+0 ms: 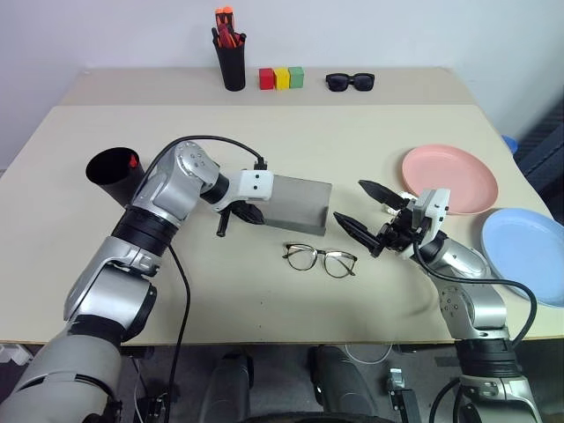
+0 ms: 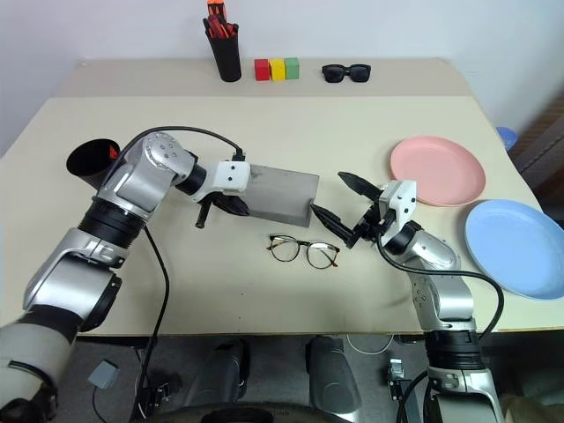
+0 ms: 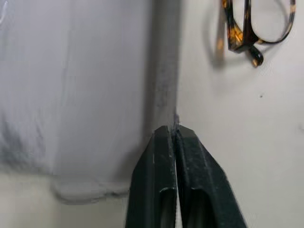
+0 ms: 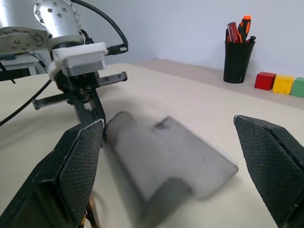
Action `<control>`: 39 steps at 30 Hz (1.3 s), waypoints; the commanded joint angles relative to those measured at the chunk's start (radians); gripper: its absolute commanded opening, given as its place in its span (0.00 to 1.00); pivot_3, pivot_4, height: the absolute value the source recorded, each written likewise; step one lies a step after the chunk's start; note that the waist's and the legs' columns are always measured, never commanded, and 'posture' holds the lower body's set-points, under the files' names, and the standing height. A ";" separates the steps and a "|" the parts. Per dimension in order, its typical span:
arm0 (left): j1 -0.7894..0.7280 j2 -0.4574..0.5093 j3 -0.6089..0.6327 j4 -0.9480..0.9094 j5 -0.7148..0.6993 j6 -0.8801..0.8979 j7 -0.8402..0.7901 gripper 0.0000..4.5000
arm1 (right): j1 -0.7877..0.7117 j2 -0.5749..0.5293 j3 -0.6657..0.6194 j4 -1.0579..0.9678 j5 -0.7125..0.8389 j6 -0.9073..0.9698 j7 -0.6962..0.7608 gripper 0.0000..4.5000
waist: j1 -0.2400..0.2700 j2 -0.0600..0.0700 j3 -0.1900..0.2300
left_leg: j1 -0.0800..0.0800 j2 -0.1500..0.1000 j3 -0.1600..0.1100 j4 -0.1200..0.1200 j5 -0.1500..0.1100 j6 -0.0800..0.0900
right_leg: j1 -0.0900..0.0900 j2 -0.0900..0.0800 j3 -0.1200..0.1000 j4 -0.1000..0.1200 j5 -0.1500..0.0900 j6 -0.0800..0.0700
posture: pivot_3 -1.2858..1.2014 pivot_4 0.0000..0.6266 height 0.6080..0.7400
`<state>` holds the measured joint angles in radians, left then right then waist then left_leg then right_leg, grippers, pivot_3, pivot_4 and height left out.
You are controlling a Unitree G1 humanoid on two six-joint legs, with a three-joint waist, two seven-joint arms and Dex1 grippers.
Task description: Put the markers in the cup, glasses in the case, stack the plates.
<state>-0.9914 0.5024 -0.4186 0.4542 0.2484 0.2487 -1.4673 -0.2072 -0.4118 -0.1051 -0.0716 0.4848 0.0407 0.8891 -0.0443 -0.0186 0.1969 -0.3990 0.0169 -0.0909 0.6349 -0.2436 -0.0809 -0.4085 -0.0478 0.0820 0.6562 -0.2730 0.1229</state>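
The grey case (image 1: 295,203) lies open in the middle of the table. My left gripper (image 1: 251,216) is shut, its tips (image 3: 173,135) at the case's near left edge with nothing visibly between them. The wire-framed glasses (image 1: 319,258) lie folded on the table just in front of the case. My right gripper (image 1: 350,202) hovers wide open right of the case, pointing at it. The black cup (image 1: 110,172) stands at the left, with a red marker tip (image 1: 132,161) showing in its mouth. At the right, the pink plate (image 1: 449,179) and the blue plate (image 1: 524,251) lie side by side.
Along the back stand a black pen holder (image 1: 231,57) with red- and orange-handled screwdrivers, three coloured blocks (image 1: 281,77) and black sunglasses (image 1: 350,81). The blue plate reaches the table's right edge.
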 commanded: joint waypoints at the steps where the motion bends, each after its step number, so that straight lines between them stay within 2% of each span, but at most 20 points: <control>1: -0.046 0.002 0.000 0.006 -0.010 -0.017 0.008 0.01 | -0.007 -0.002 -0.014 -0.013 0.002 -0.022 -0.004 1.00 | 0.000 0.000 0.000 | 0.000 0.000 0.000 0.000 0.000 0.000 | 0.000 0.000 0.000 0.000 0.000 0.000 | 0.52 0.24 1.00; 9: -0.039 0.030 0.007 -0.026 -0.024 -0.003 -0.021 0.01 | 0.007 0.001 -0.013 -0.022 -0.001 -0.026 -0.012 1.00 | -0.001 0.000 0.000 | 0.000 0.000 0.000 0.000 0.000 0.000 | 0.000 0.000 0.000 0.000 0.000 0.000 | 0.52 0.24 1.00; 20: 0.080 0.145 0.039 -0.313 -0.115 0.234 -0.068 0.01 | -0.008 0.005 -0.004 0.006 -0.006 -0.041 0.002 1.00 | -0.001 0.000 0.000 | 0.000 0.000 0.000 0.000 0.000 0.000 | 0.000 0.000 0.000 0.000 0.000 0.000 | 0.52 0.24 1.00; 26: 0.145 0.188 0.046 -0.430 -0.155 0.347 -0.028 0.01 | -0.019 -0.001 -0.003 0.021 -0.002 -0.042 0.020 1.00 | -0.001 0.000 0.000 | 0.000 0.000 0.000 0.000 0.000 0.000 | 0.000 0.000 0.000 0.001 0.000 0.000 | 0.52 0.24 1.00; 39: 0.174 0.232 0.025 -0.471 -0.189 0.415 0.060 0.01 | -0.023 -0.008 -0.008 0.026 0.001 -0.033 0.037 1.00 | 0.000 0.000 0.000 | 0.001 0.000 0.000 0.000 0.000 0.000 | 0.000 0.000 0.000 0.001 0.000 0.000 | 0.52 0.24 1.00</control>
<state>-0.8014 0.7203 -0.4083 0.0017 0.0731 0.6698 -1.4138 -0.2159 -0.4114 -0.1019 -0.0328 0.4754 0.0145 0.9209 -0.0448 -0.0185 0.1968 -0.3978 0.0170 -0.0908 0.6346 -0.2436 -0.0809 -0.4082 -0.0478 0.0823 0.6569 -0.2731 0.1227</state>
